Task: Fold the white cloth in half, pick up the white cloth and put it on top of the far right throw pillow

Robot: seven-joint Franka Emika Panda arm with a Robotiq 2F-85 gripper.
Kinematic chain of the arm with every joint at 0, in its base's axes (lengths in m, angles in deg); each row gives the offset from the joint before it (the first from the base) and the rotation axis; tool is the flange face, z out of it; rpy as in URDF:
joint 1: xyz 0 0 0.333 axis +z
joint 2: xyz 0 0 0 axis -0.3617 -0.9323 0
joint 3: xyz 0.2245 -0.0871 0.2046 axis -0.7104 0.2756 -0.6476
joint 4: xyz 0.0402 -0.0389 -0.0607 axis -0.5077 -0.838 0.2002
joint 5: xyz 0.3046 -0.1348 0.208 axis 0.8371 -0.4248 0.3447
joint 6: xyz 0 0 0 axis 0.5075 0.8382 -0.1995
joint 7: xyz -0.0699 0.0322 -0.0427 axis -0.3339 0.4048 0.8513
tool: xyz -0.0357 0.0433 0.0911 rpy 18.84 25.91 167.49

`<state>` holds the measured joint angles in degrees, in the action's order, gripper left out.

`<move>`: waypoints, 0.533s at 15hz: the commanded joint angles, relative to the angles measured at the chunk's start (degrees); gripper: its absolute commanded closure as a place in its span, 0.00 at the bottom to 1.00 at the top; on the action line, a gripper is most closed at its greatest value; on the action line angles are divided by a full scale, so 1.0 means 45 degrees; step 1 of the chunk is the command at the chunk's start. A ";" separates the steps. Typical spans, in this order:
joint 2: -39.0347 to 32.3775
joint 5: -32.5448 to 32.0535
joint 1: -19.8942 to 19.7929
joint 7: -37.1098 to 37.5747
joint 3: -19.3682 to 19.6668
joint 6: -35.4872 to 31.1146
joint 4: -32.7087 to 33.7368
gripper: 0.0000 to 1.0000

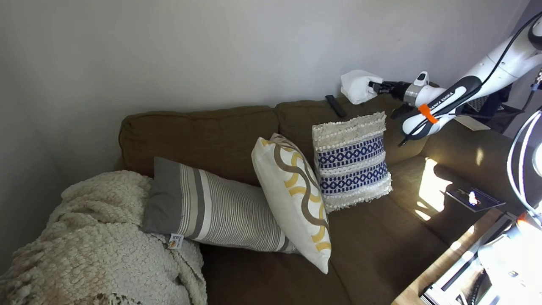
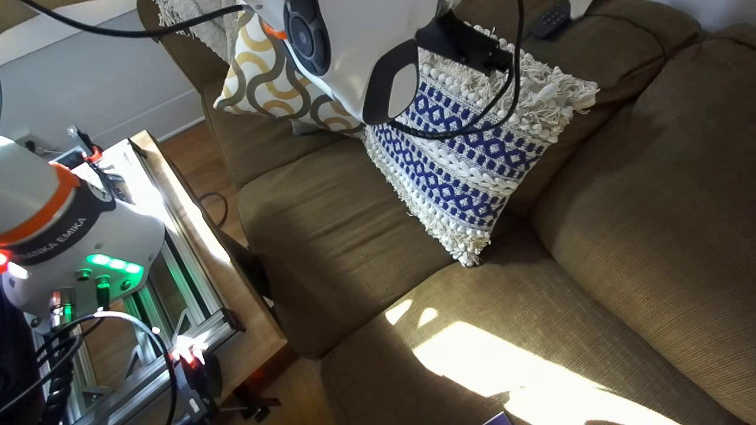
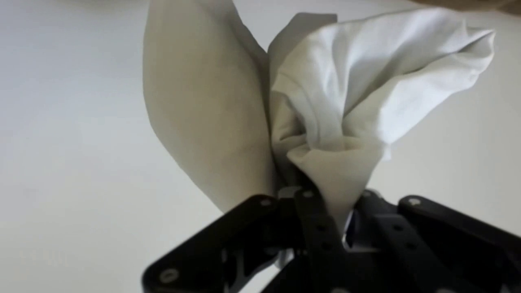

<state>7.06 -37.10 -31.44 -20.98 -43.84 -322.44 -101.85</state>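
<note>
Wrist view: the black gripper stands at the bottom edge, its jaws pinching a gathered strip of the white cloth. Beyond the grip the cloth spreads in loose folds, a broad smooth flap on the left and a creased, brighter peak on the right. A pale wall fills the background.

In an exterior view, the white robot arm extends from the right and holds the cloth as a small bundle over the backrest of a brown sofa; whether cloth and backrest touch cannot be told. Just beside it, a black remote lies on top of the backrest. Lower down, the far right throw pillow, white with navy bands and a shaggy fringe, leans against the backrest. To its left are a white pillow with mustard curves, a long grey striped pillow and a cream chunky-knit blanket.

In an exterior view, the arm crosses the top of the frame and hides part of the far right throw pillow. At left are a wood-topped table and the robot's base with glowing green lights.
</note>
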 commanded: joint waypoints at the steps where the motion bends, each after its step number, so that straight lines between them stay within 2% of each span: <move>1: -0.0391 -0.0115 0.0283 0.0691 -0.1362 -0.0235 0.1529 0.97; 4: -0.0596 -0.0295 0.0940 0.1449 -0.2282 -0.0098 0.2572 0.97; 5: 0.0143 0.0422 0.2933 0.3291 -0.0304 -0.0772 0.3205 0.97; 6: -0.0690 0.0563 0.1368 0.2486 -0.2562 0.0096 0.3164 0.97; 7: -0.0563 0.0785 0.1637 0.3348 -0.2426 0.0351 0.3279 0.97; 8: -0.0467 0.0520 0.1533 0.3999 -0.2639 0.0557 0.2976 0.97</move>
<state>6.42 -34.66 -23.65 -9.40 -53.08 -321.43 -89.19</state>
